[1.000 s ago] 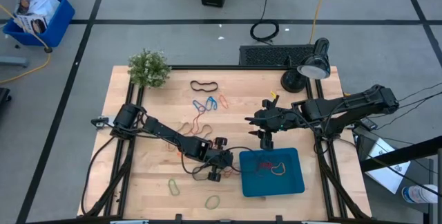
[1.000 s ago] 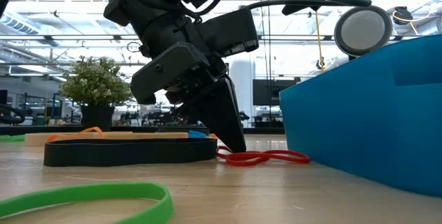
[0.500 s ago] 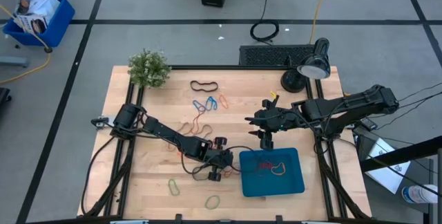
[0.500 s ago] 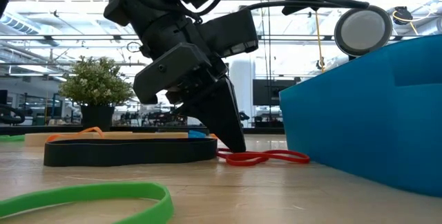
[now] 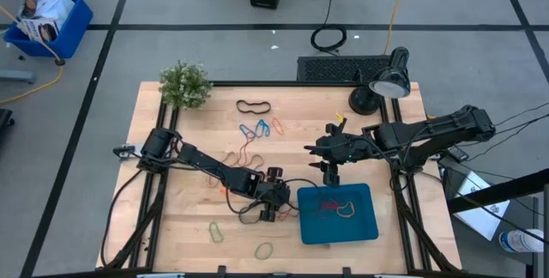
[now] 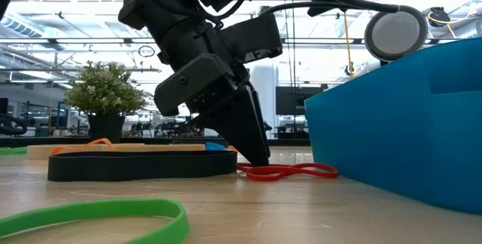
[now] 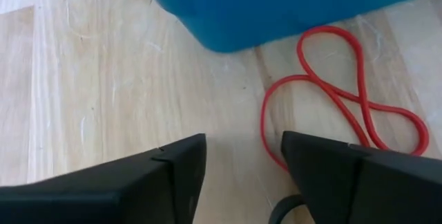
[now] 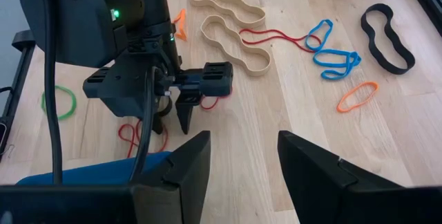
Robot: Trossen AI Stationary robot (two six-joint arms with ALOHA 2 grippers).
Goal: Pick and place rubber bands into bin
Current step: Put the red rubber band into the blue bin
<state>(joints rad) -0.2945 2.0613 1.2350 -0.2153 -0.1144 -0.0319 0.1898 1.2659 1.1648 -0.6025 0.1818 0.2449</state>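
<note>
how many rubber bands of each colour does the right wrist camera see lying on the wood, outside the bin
tan bands: 2
red bands: 3
blue bands: 2
black band: 1
orange band: 1
green band: 1
total: 10
An orange bit beside the tan ones is too hidden to count.

Even, bright light over my table; the softness was mostly close to the lenses.

From above, the wood [image 5: 171,226] was evenly lit, with faint shadows under my arms. At table height, the windows behind glared white, my left arm stood in silhouette, and the green band [image 6: 90,215] in front blurred. Past my left wrist, my own fingers [image 7: 138,182] were dark and soft-edged.
</note>
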